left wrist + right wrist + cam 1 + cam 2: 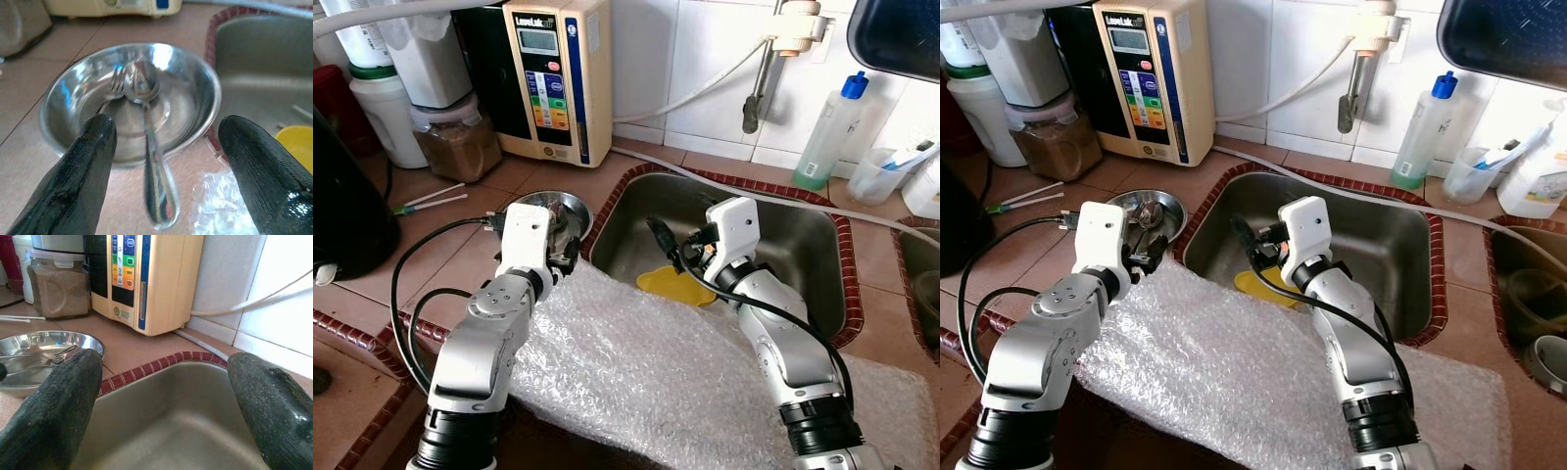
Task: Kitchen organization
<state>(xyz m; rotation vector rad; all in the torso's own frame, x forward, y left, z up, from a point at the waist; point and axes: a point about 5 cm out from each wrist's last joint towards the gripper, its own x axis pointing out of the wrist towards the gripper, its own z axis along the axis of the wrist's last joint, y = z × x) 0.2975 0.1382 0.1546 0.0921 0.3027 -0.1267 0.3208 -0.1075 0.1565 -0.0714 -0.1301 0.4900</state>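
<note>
Left end effector (164,147) gaped apart over steel bowl (63,122) holding spoon (151,161), frame centre; right end effector (164,396) apart above sink (803,245).

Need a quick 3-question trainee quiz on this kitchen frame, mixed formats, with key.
1. True or false: the left gripper is shut on the spoon.
2. Where does the yellow item lie? A) in the steel bowl B) in the sink C) on the bubble wrap
3. Fill in: the spoon and fork rest in the steel ____, on the counter beside the sink.

Key
1. False: its fingers are spread open either side of the spoon handle.
2. B, beside the right gripper, which hangs open over the sink.
3. bowl.
</note>
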